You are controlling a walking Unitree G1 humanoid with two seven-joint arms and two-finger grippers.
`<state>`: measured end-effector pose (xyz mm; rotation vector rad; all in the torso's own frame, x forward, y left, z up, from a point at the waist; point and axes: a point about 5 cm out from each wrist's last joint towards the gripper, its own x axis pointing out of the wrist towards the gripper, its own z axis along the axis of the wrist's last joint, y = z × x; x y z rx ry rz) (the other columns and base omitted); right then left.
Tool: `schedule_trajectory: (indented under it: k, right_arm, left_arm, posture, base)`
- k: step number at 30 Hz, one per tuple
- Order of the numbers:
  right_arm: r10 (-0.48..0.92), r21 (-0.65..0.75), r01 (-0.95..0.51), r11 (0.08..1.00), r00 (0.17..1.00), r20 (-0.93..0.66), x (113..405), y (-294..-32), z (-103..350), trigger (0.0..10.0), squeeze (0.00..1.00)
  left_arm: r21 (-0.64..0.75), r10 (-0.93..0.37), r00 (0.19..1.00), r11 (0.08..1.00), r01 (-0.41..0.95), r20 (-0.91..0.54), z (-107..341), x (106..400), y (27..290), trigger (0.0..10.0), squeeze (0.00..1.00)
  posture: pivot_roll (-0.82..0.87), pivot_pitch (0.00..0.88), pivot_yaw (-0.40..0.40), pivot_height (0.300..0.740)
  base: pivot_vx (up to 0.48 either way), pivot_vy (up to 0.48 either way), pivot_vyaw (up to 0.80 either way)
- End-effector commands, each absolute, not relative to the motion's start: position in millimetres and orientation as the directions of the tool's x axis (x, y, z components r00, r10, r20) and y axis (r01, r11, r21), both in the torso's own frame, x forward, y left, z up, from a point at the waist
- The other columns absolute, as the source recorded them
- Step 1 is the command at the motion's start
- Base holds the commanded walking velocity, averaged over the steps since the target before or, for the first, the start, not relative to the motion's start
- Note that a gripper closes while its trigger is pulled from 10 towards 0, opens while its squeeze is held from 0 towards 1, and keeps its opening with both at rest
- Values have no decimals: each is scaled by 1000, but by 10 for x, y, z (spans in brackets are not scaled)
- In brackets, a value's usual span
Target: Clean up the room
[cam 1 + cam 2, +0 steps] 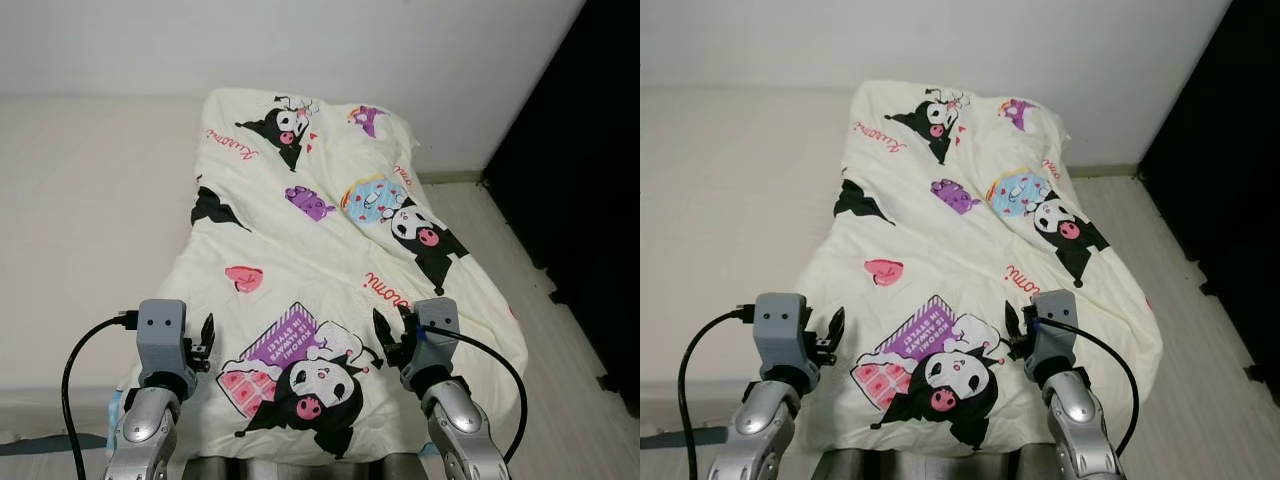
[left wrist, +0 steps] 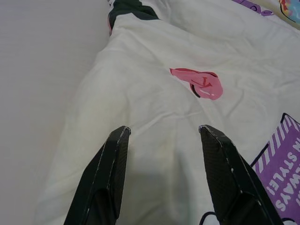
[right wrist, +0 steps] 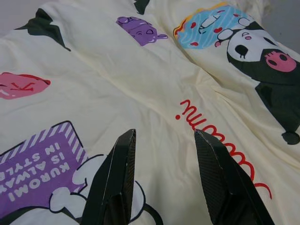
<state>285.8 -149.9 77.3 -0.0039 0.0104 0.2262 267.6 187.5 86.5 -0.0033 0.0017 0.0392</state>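
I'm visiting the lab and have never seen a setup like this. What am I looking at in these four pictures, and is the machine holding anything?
It is a humanoid robot tidying a room. The two wide pictures come from the stereo camera on its head, looking down at a bed covered by a cream cartoon-print blanket. Its two silver arms reach in from below: the left gripper near the blanket's left edge, the right gripper over the blanket's near end. The two close-up pictures come from cameras on each wrist, looking along that gripper's two black fingers. Both grippers are open just above the blanket, holding nothing.
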Motion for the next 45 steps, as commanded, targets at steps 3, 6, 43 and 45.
schedule_trajectory:
  k: [3,6,43,45]
  right_arm:
    - [242,5,-242,970,970,-25,2810,-1495,714,10000,0]
    - [252,5,-252,968,968,-20,2803,-1489,720,10000,0]
    - [308,22,-308,951,951,-1,2804,-1466,742,10000,0]
    - [311,24,-311,950,950,3,2802,-1461,745,10000,0]
  left_arm:
    - [-6,39,999,999,-39,-36,763,2624,1877,10000,0]
    - [-6,36,999,999,-37,-34,766,2632,1869,10000,0]
    - [-12,29,1000,1000,-29,-12,783,2674,1836,10000,0]
    - [-12,26,1000,1000,-26,-11,783,2685,1828,10000,0]
  posture:
    - [79,183,-68,615]
    - [79,183,-68,625]
    - [71,169,-77,664]
    - [70,164,-76,674]
  base:
    - [0,0,0]
    - [0,0,0]
    - [0,0,0]
    - [0,0,0]
